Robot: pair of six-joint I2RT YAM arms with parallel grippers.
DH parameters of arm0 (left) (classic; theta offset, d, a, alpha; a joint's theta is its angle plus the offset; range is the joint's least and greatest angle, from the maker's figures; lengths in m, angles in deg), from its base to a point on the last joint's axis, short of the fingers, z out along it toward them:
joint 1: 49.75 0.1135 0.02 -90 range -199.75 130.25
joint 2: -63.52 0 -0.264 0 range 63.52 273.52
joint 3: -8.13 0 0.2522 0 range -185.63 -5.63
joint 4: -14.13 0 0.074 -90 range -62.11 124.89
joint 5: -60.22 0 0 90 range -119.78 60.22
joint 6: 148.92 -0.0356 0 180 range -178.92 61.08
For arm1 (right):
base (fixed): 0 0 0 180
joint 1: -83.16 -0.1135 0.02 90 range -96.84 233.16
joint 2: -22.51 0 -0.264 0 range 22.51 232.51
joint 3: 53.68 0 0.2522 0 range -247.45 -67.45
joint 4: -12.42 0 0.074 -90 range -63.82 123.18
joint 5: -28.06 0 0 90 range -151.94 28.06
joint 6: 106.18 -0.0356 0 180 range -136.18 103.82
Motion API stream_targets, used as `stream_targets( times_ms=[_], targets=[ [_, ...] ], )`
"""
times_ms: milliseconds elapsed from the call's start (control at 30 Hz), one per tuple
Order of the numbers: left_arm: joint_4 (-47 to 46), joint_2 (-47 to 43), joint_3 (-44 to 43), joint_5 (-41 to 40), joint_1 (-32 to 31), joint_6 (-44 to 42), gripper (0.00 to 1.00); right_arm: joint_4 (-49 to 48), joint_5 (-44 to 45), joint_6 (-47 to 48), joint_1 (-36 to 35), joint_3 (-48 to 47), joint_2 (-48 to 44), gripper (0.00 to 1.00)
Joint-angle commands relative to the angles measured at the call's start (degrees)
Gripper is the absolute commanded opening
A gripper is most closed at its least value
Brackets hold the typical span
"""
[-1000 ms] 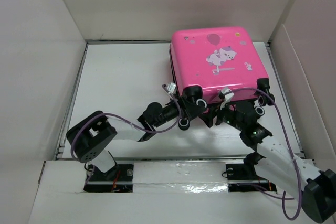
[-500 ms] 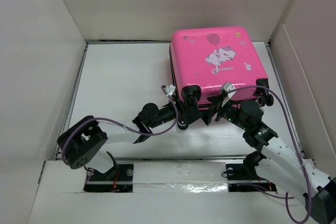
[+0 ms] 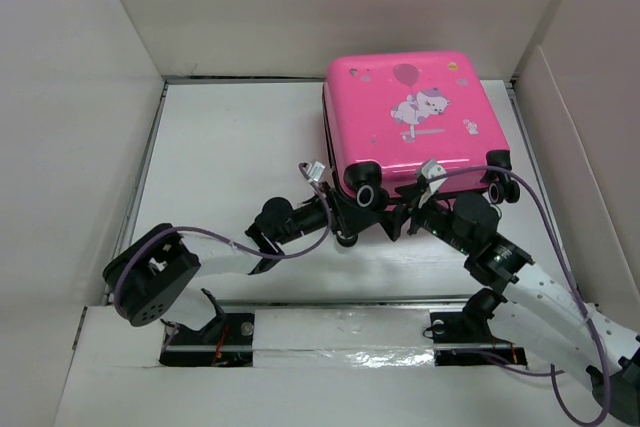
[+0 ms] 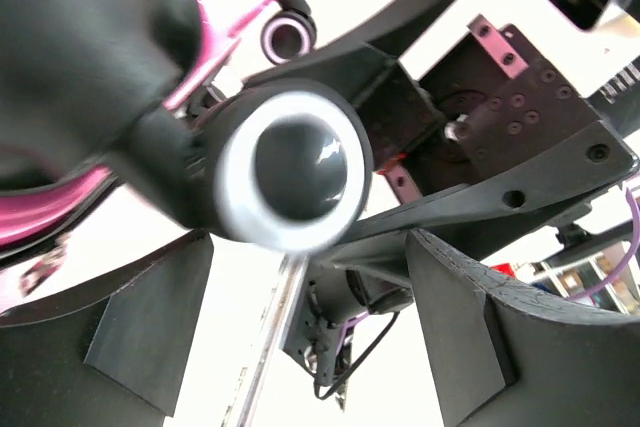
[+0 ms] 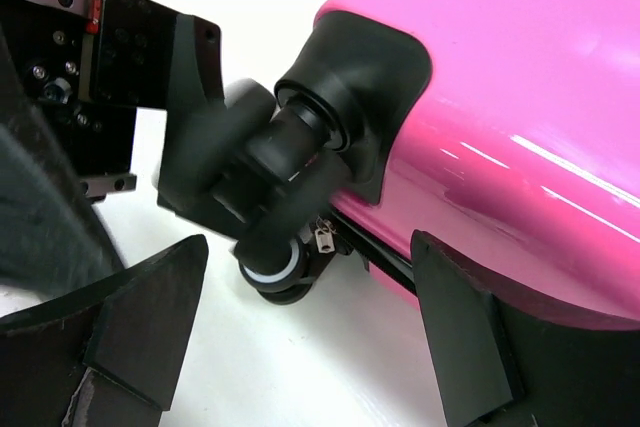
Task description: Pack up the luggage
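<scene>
The luggage (image 3: 415, 122) lies flat and closed at the back right of the table, its pink shell with the cartoon print facing up. Both grippers are raised at its near edge, facing each other beside the near-left wheel (image 3: 366, 194). My left gripper (image 3: 343, 217) is open; in the left wrist view the wheel (image 4: 290, 167) fills the space above its fingers (image 4: 150, 317), not between them. My right gripper (image 3: 403, 219) is open too, with the wheel (image 5: 275, 267) and a zipper pull (image 5: 325, 239) just ahead and the luggage shell (image 5: 500, 97) over its right finger (image 5: 460, 327).
White walls (image 3: 70, 97) box the table in on the left, back and right. The luggage's second near wheel (image 3: 497, 190) sits at its right corner. The table (image 3: 240, 137) shows bare white to the left of the luggage. The two wrists are very close together.
My right gripper has risen and turned a little at the luggage's near edge. The left gripper has barely moved. The luggage has not moved.
</scene>
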Motion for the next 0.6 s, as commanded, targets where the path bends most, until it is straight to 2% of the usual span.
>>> stream_targets(
  times_ms=[0, 233, 567],
  targets=[
    [-0.1, -4.2, 1.1, -0.7, 1.2, -1.4, 0.74, -0.6, 2.3, -0.8, -0.6, 0.2, -1.8, 0.88],
    [-0.6, -3.4, -0.6, 0.0, 1.2, -1.3, 0.75, -2.1, -0.4, 1.4, -1.2, -2.3, 2.8, 0.89],
    [-4.5, -0.5, -0.6, 1.9, 1.2, 0.5, 0.74, -11.7, -2.6, 0.5, -1.7, -3.8, 11.1, 0.88]
  ],
)
